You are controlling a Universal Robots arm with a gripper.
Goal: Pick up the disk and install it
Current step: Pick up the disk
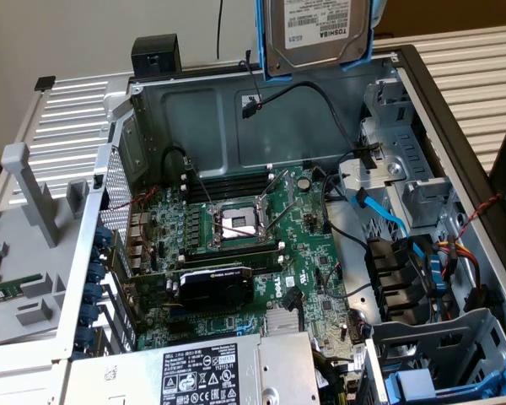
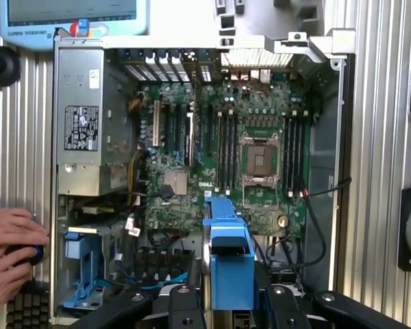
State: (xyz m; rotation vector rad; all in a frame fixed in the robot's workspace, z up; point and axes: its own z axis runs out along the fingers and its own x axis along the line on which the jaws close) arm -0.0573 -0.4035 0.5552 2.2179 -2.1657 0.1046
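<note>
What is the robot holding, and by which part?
The gripper holds the disk by its blue frame, a finger on each side, above the open computer.

You are looking at a plain pale wall point(image 1: 76, 34) standing behind the ribbed silver metal counter point(image 1: 468, 76), with a thin black cable point(image 1: 220, 25) hanging down it near the exterior view's middle and soft, even light lying across the counter's long parallel grooves.

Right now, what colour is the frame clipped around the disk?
Bright blue; the frame around the disk shows best in the exterior view.
</note>
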